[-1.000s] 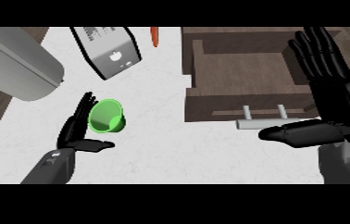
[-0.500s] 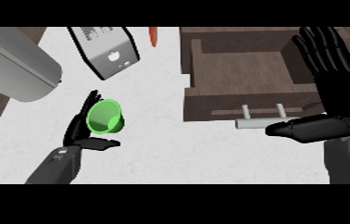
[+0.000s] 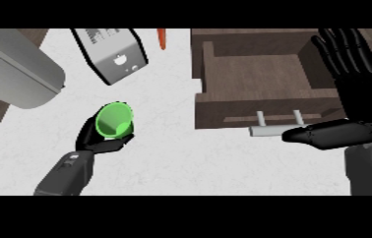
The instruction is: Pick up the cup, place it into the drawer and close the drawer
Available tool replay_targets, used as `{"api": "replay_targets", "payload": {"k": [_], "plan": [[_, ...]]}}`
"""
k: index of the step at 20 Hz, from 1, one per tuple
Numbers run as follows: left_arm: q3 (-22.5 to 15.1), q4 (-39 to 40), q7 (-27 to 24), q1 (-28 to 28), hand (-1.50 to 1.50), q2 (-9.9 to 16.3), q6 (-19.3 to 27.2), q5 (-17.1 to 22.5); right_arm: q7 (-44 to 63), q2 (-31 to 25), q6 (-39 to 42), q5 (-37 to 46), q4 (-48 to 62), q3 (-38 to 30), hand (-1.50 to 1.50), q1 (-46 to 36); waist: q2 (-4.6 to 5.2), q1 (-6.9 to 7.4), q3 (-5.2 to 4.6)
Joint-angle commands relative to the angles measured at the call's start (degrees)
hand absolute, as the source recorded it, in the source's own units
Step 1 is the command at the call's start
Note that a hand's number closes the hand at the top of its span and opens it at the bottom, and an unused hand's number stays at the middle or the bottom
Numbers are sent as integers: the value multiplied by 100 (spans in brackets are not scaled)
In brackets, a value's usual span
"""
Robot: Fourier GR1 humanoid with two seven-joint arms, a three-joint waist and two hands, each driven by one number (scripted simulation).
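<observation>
Two hands are in view. The left hand (image 3: 102,139), at lower left, has its fingers and thumb curled round the green cup (image 3: 114,121); the cup is tilted, with its open mouth facing the camera, and sits over the white speckled counter (image 3: 181,163), well left of the drawer. The right hand (image 3: 347,84), at the right edge, is open: its fingers point straight up alongside the drawer's right wall, and its thumb extends left, just beside the drawer's grey bar handle (image 3: 270,130). The brown wooden drawer (image 3: 254,74) stands pulled open, with nothing visible inside. A toaster (image 3: 110,51) stands at upper left of centre. A large grey rounded appliance (image 3: 25,72) occupies the left edge. A small orange object (image 3: 162,38) lies between the toaster and the drawer.
</observation>
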Motion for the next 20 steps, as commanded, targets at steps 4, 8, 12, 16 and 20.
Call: {"api": "replay_targets", "payload": {"k": [4,8,12,16,20], "plan": [[-5,-409,-1282,197,150,-151,1058,-156,-71,121,-114,228,-65,163,-150,67,-12,45,5],[230,-544,-1583,86,150,-166,607,86,-312,4,81,-17,161,-109,-150,150,0,55,8],[375,-702,-1424,-118,150,-368,459,323,-210,-33,57,27,126,-102,-150,115,-38,102,16],[799,-878,-1543,50,150,-312,907,697,-331,72,-22,133,20,-70,-150,356,-53,134,19],[506,-1136,-1205,-263,150,-491,861,528,108,-73,26,-187,-97,-240,-150,164,-76,144,24]]}}
